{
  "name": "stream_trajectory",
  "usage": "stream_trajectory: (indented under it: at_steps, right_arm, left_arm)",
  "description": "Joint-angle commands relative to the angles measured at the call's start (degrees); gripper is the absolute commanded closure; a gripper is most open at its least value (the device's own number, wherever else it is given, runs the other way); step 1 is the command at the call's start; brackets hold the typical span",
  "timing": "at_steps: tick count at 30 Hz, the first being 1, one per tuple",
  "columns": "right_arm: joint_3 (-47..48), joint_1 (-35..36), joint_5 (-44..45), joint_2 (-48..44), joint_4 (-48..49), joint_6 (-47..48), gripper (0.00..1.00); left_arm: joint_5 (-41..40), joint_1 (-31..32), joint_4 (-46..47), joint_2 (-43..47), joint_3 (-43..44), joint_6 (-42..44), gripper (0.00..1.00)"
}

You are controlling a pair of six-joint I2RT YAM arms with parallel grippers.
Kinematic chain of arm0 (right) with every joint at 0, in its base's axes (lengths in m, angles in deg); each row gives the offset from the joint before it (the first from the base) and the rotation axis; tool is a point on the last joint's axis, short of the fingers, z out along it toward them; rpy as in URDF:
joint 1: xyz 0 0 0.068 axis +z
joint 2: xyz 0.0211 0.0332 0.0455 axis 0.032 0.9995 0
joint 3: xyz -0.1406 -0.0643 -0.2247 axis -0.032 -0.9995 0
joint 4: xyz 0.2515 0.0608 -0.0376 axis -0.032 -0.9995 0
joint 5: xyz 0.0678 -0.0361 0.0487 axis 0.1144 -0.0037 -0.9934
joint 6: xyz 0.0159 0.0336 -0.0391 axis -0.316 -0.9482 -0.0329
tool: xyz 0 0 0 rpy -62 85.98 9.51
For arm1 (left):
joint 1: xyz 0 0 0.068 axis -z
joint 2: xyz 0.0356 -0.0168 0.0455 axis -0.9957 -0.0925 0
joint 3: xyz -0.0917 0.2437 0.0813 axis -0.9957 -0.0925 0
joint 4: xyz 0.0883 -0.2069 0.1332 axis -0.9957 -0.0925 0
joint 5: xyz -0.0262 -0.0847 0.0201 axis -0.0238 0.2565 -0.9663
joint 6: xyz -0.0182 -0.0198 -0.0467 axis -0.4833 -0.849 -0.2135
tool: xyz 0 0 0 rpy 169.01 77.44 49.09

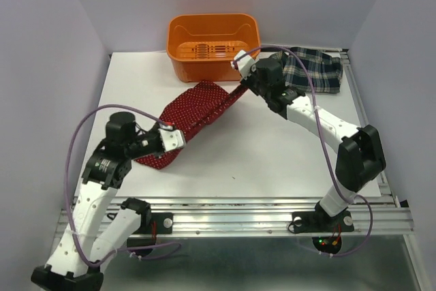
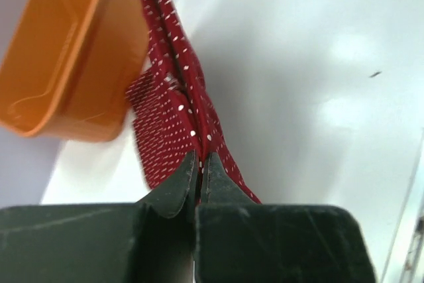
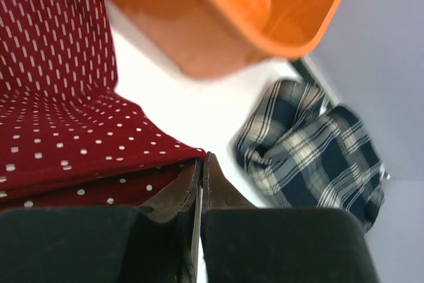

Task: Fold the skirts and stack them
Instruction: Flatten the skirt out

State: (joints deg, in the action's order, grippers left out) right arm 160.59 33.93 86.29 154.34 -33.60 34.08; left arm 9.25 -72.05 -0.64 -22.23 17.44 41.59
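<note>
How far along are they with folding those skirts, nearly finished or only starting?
Early on. Nothing looks finished: no folded pile is in sight. In hand: the left tool and the right tool each pinch an end of the red dotted skirt, stretched between them. Left to do: folding it, then the plaid skirt, which lies crumpled at the far right, and stacking both.

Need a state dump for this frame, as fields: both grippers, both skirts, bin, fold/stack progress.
left gripper: shut on the near end of the dark red white-dotted cloth skirt
right gripper: shut on the far end of the same skirt, beside the bin
red skirt: stretched between the two grippers in a narrow band
plaid skirt: dark green-navy-white plaid cloth skirt, crumpled at the far right corner of the white table, unheld
bin: orange plastic bin, upright at the far edge
progress: neither skirt folded, no stack
</note>
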Motion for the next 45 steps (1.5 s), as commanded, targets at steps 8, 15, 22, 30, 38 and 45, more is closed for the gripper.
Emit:
stream_trajectory:
  at_steps: [8, 15, 22, 30, 38, 45]
  right_arm:
    - [-13.09, -6.87, 3.00, -6.42, 1.35, 7.16, 0.99]
    - [-20.30, -12.75, 1.69, -8.62, 3.45, 12.51, 0.99]
    - [-24.00, -16.89, -1.22, -6.70, 6.45, 18.67, 0.68]
    - [-17.76, -19.44, 2.99, -2.12, 5.04, 27.27, 0.24]
    - [-8.28, -19.44, -0.76, -1.77, -11.62, 15.10, 0.46]
    - [6.50, -19.44, -12.46, 8.68, -33.45, -1.17, 0.54]
  left_arm:
    - [-11.30, 37.88, 23.39, -15.02, -11.48, -22.27, 1.00]
    - [-18.84, 50.44, 28.24, -36.52, -4.29, -24.47, 1.00]
    - [-21.31, 51.69, 28.95, -47.12, 8.54, -27.55, 0.35]
    - [-18.25, 42.48, 17.01, -33.34, 10.41, -27.29, 0.21]
    - [-20.61, 19.63, 15.85, -33.29, 4.17, -23.69, 0.43]
    - [-19.83, 10.47, 16.56, -40.61, 2.41, -18.35, 0.47]
